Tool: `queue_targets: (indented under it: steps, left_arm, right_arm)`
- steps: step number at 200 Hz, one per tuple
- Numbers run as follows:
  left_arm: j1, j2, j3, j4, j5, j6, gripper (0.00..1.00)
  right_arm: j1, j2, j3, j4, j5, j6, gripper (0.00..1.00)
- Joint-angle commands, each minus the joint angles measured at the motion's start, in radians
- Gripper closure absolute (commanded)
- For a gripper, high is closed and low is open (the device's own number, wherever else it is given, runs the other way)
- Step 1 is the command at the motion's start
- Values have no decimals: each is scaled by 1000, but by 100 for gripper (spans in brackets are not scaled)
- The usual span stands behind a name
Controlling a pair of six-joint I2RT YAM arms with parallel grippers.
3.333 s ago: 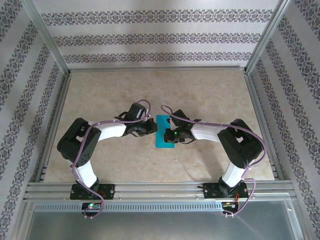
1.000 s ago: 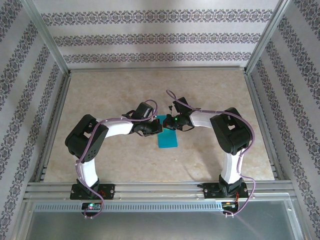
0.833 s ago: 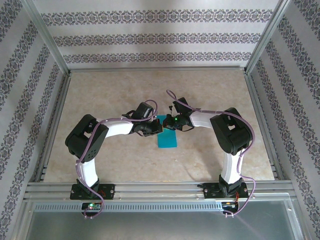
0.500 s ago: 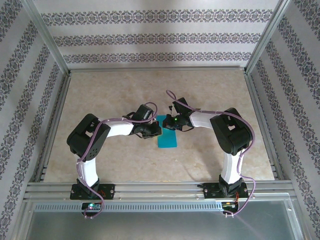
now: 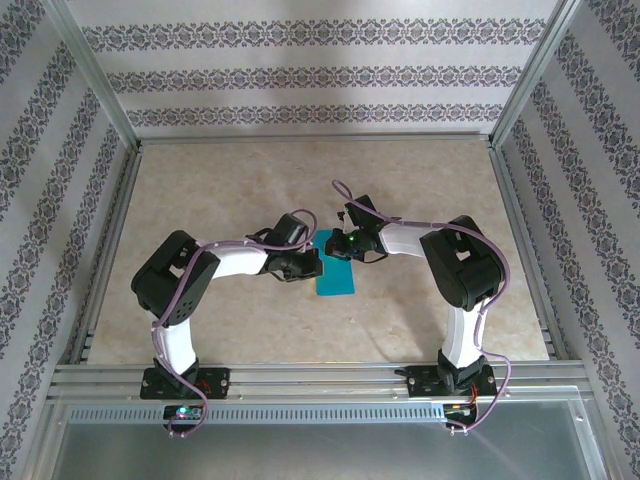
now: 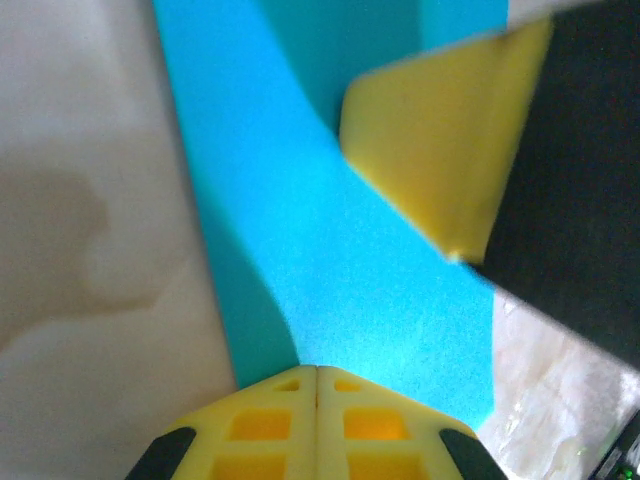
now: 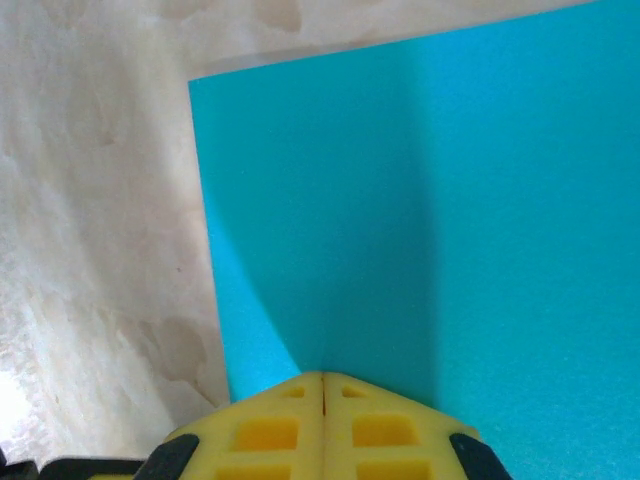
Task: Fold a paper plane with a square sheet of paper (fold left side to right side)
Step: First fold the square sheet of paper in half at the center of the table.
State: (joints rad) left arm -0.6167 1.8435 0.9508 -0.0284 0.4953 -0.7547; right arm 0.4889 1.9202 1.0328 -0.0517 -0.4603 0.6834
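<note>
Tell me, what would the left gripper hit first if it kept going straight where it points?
The paper. The shut left gripper seems to have its tips right at it, though I can't be sure they touch. The right gripper's finger sits further on, a bit to the side.

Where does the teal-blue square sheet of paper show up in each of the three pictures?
Top view: the teal-blue square sheet of paper lies at the table's centre, partly under the arms.
Left wrist view: the paper runs as a slanting band, top to bottom.
Right wrist view: the paper covers centre and right.
Shared landmark: pale marbled tabletop along its left edge.
</note>
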Motion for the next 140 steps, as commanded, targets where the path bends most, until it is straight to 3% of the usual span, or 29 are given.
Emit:
queue_targets:
  steps: [1,140]
  left_arm:
    - [-41,-35,-33,-162,-8,53,96]
    - [-118,-103,-140,-169,10,9,95]
  right_arm:
    - [7,43,-39,-91,120,10,100]
    - [5,43,-41,-85,114,19,100]
